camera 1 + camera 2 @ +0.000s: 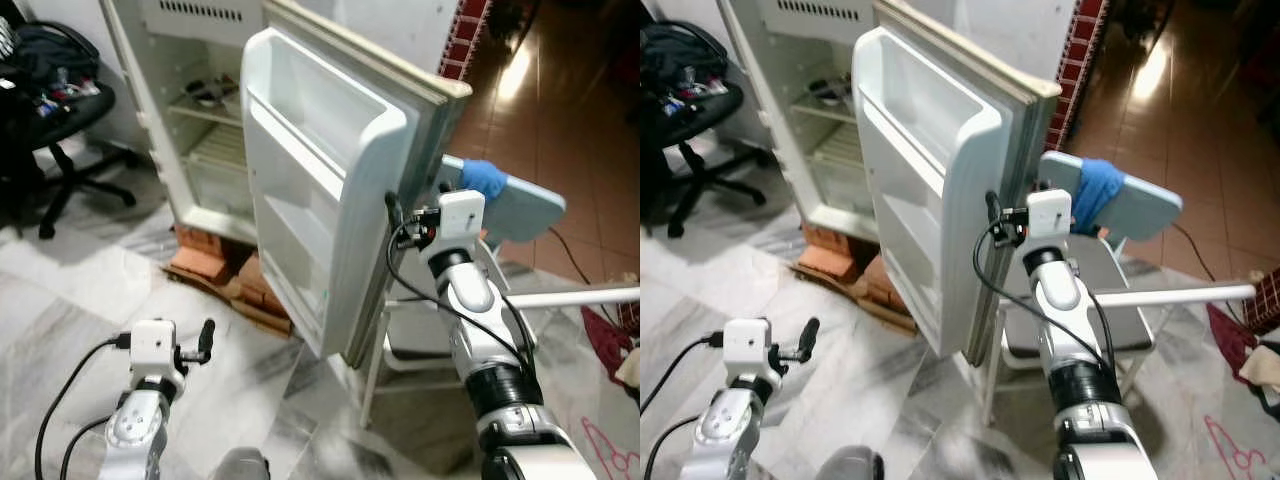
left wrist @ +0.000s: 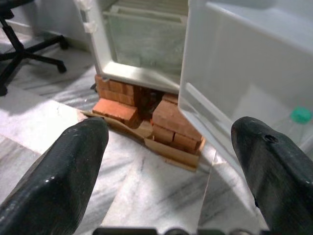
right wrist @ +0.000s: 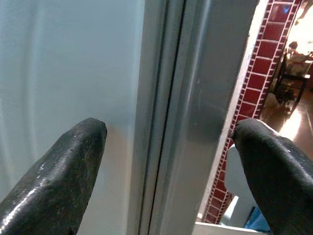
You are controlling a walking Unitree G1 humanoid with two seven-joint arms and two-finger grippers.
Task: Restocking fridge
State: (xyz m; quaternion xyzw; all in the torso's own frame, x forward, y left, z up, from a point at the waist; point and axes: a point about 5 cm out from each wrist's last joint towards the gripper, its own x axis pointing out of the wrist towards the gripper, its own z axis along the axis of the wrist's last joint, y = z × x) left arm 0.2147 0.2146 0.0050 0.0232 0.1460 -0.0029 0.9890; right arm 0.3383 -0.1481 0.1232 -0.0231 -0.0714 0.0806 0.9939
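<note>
Nearest the camera, low on the robot's left, the left pincer (image 1: 205,340) hangs above the grey-veined marble floor (image 1: 80,290) with its fingers spread wide and holding nothing. On the right, the right pincer (image 3: 168,142) is raised to the free edge of the fridge door (image 1: 330,180), its fingers wide apart astride that edge without closing on it. Behind the arm stands a chair (image 1: 520,205) with a pale blue backrest and a blue cloth (image 1: 483,178) draped over it. Beyond the door the white fridge (image 1: 190,120) stands open on a stack of red bricks (image 2: 146,117), its wire shelves nearly bare. A black office chair (image 1: 60,120) sits far left; glossy brown tiles (image 1: 570,110) stretch away at far right.
</note>
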